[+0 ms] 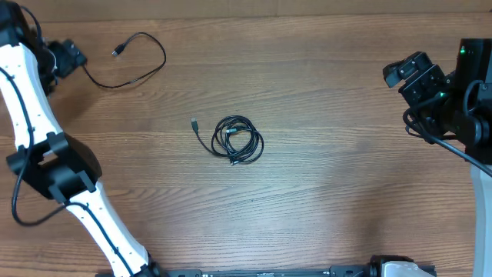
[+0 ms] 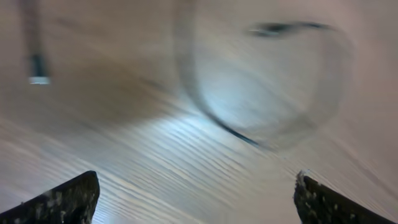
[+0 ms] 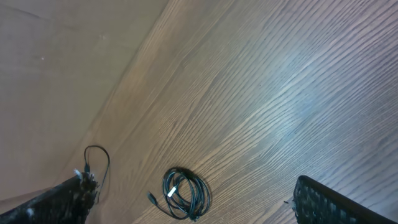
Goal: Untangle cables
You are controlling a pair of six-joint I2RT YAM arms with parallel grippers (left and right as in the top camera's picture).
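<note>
left gripper: fingers spread wide, nothing between | loose cable: open loop on desk just beside left gripper, silvery plug tip, wrist view blurred | coiled cables: small bundle mid-desk, one plug end trailing left | right gripper: spread wide, empty, well apart from bundle

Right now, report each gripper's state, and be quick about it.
Left gripper: open, holding nothing.
Right gripper: open, holding nothing.
</note>
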